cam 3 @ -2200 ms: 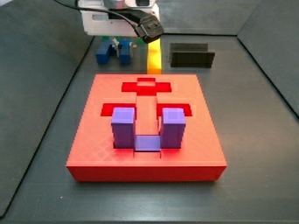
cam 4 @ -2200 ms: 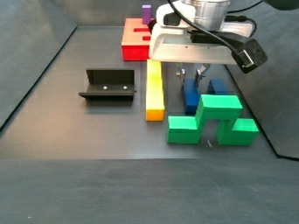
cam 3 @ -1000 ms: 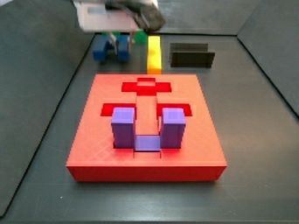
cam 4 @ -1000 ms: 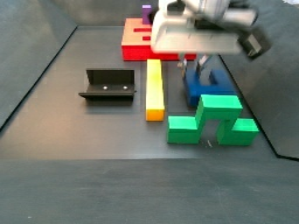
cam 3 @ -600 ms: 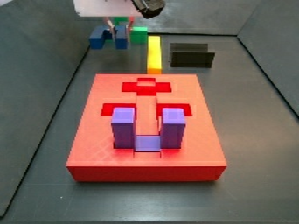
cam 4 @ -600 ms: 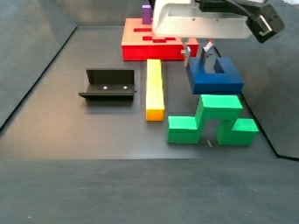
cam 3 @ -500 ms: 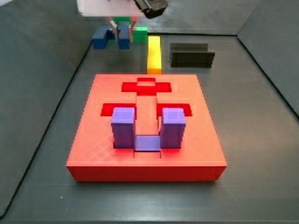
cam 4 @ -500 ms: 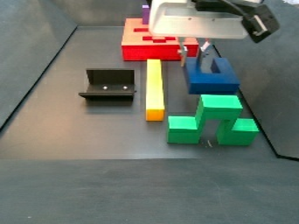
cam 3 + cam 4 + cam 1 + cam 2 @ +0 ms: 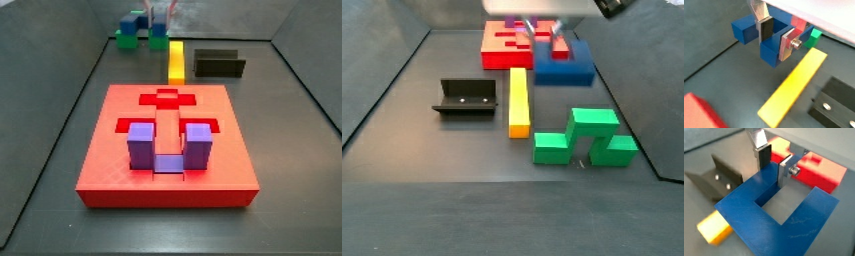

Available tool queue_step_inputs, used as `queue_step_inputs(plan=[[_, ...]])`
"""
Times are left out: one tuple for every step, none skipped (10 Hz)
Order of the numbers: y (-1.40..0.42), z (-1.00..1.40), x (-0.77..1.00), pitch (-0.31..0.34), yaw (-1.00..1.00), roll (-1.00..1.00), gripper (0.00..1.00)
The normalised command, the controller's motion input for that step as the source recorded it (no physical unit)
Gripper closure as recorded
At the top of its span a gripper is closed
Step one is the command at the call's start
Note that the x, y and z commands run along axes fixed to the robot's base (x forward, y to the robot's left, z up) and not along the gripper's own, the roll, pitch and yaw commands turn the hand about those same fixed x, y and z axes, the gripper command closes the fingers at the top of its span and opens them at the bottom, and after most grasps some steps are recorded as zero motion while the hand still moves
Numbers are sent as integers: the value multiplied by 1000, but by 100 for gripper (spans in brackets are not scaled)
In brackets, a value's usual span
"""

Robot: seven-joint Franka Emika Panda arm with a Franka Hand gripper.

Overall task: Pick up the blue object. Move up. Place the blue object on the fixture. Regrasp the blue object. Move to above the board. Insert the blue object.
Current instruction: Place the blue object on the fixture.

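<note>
Below and ahead of the pincer (image 9: 772, 159) lies the red board (image 9: 502, 50); the dark bench floor (image 9: 462, 180) offers open room, with the black fixture (image 9: 466, 97) off to one side. The blue object (image 9: 774, 210) hangs aloft, one prong clamped between the plates (probably rigid, light, smooth plastic, best pinched across a prong's flat faces).

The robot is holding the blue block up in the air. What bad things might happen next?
The gripper pinches only one prong of the blue block, so the rest hangs off to one side; it might tilt or slip out. On the way to the fixture it has to cross the yellow bar, and a low block might bump it. If it tilts, it may not sit straight in the fixture.
</note>
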Motion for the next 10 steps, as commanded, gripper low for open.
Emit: queue_step_inputs(plan=[[0, 517, 677, 0, -83, -891, 100], [0, 434, 620, 0, -91, -980, 100], [0, 203, 697, -9, -86, -883, 100], [0, 20, 734, -54, -91, -811, 100], [0, 86, 757, -71, -83, -874, 100], [0, 3, 880, 0, -54, -777, 100], [0, 54, 849, 0, -51, -803, 100], [0, 46, 854, 0, -43, -791, 100], [0, 0, 1000, 0, -89, -563, 100], [26, 31, 994, 57, -31, -451, 100]])
